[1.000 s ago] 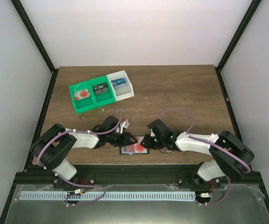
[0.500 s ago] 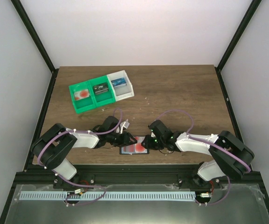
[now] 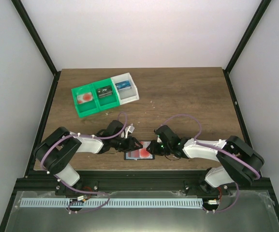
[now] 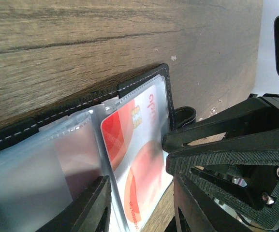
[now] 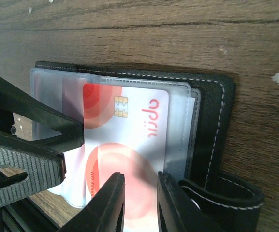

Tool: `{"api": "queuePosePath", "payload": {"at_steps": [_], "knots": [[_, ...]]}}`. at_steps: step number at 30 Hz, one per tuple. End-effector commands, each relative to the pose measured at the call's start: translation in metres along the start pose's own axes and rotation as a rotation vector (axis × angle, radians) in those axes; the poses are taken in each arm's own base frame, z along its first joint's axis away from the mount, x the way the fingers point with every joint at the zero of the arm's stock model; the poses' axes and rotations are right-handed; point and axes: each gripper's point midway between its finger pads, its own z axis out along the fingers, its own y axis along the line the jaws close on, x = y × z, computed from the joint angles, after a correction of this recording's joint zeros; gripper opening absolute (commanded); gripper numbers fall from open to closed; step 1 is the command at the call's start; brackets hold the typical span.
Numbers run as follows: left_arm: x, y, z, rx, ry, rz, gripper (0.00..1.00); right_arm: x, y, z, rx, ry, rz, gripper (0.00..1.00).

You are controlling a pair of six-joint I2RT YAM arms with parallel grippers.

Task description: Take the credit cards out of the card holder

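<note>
The black card holder [image 3: 127,155] lies open near the table's front edge, between my two grippers. A red and pinkish-white credit card [image 3: 140,153] sits in its clear sleeve. In the left wrist view the card [image 4: 139,145] sticks partly out of the sleeve, and the holder's stitched edge [image 4: 81,104] runs behind it. My left gripper [image 4: 140,212] is open, its jaws standing either side of the sleeve and card. My right gripper [image 5: 141,208] is narrowly open just over the card [image 5: 124,140], beside the holder's edge [image 5: 209,125] and closing tab [image 5: 226,198].
A green-and-white three-compartment tray [image 3: 93,110] stands at the back left. It holds a red-and-white card [image 3: 85,98], a black item [image 3: 103,92] and a blue item [image 3: 123,86]. The two grippers' fingers nearly meet over the holder.
Both grippers stay at the card holder. The right wrist has sunk slightly toward the holder; the card and holder have not visibly moved.
</note>
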Motion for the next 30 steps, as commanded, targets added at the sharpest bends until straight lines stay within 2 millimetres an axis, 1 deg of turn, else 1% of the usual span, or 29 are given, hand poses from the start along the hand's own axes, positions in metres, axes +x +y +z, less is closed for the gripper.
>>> {"api": "queuePosePath", "payload": {"at_steps": [1,4,6,11,18,24,30], "knots": [[0.008,0.013,0.006,-0.023,0.023,-0.031,0.38,0.014,-0.010,0.003,0.014,0.040,0.016,0.20],[0.009,0.014,0.007,-0.024,0.025,-0.038,0.37,0.016,-0.012,0.003,0.013,0.043,0.023,0.19],[0.009,0.014,0.007,-0.023,0.026,-0.037,0.34,0.017,-0.013,0.003,0.015,0.043,0.023,0.19],[0.007,0.011,0.007,-0.018,0.020,-0.032,0.21,0.016,-0.013,0.003,0.015,0.043,0.020,0.19],[0.008,0.011,0.007,-0.010,0.028,-0.031,0.00,0.017,-0.015,0.004,0.020,0.043,0.020,0.19],[0.010,0.010,0.006,-0.012,0.036,-0.032,0.00,0.018,-0.017,0.004,0.027,0.045,0.022,0.19],[0.012,0.005,-0.006,-0.024,0.028,-0.011,0.00,0.019,-0.019,0.004,0.037,0.042,0.027,0.19]]}}
